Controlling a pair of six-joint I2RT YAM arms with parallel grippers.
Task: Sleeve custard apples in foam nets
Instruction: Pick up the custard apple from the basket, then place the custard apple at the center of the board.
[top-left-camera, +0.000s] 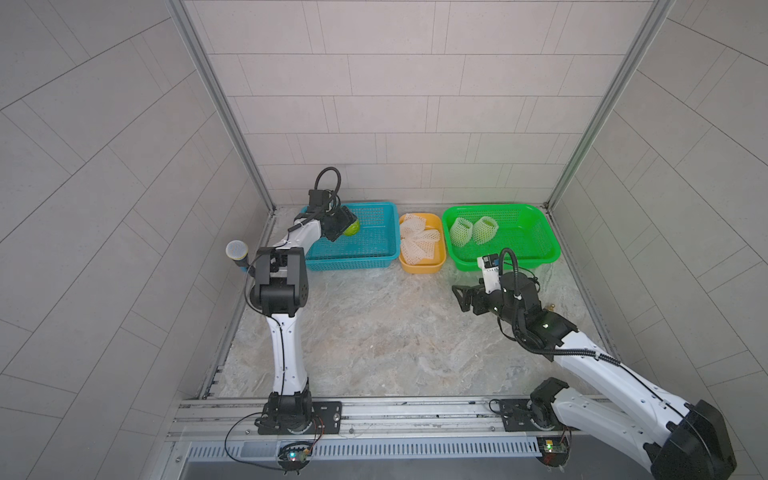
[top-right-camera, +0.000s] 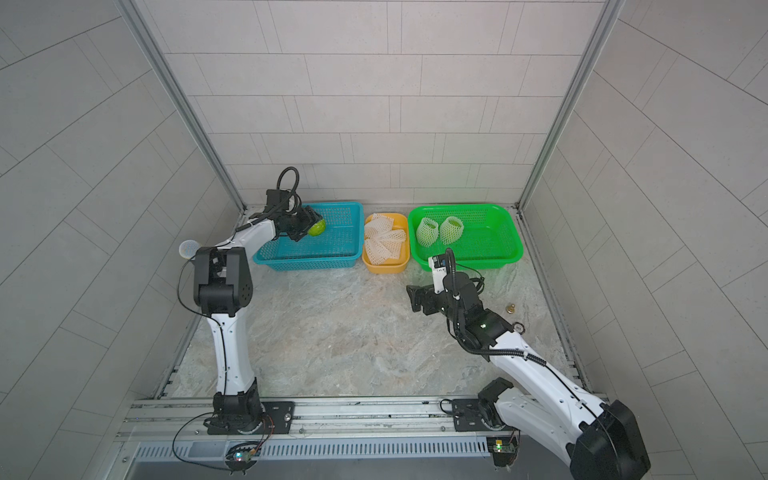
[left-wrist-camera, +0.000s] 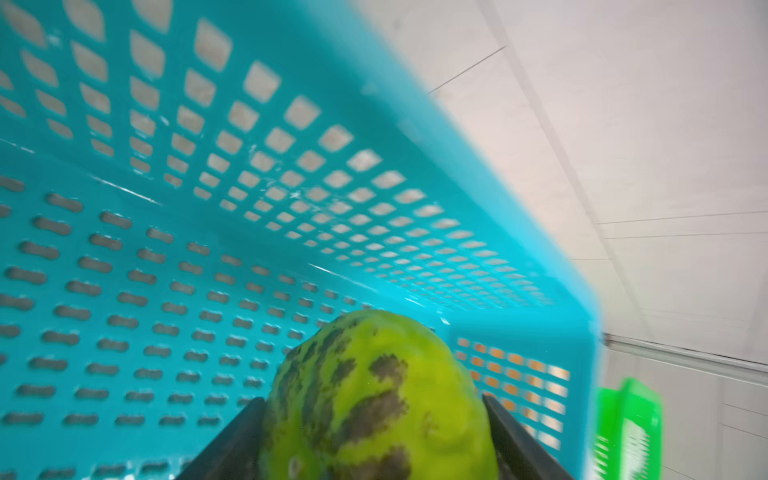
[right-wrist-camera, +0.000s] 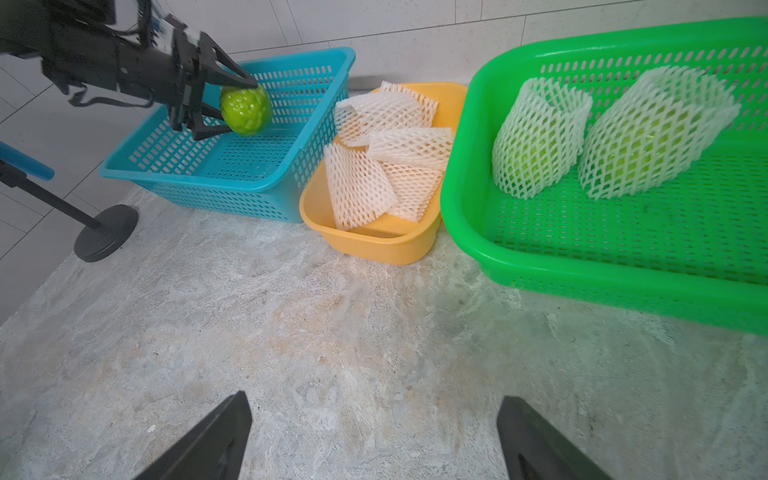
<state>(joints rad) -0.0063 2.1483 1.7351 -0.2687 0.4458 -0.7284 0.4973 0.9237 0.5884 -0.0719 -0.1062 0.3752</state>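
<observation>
A: Left pincer (right-wrist-camera: 237, 104) clamps the bare apple (left-wrist-camera: 378, 395) above the blue basket (right-wrist-camera: 232, 195). Right pincer (right-wrist-camera: 373, 399) gapes, empty, over the bench (right-wrist-camera: 332, 332).

B: I'd squeeze gently and carry it level toward the nets (right-wrist-camera: 390, 158).

A: It's bright green, knobbly and dark-blotched. Two netted apples (right-wrist-camera: 536, 141) sit in the green basket (right-wrist-camera: 582, 266).

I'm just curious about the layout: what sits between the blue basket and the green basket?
A yellow tub holding loose white foam nets. Both top views and the right wrist view show it.
</observation>
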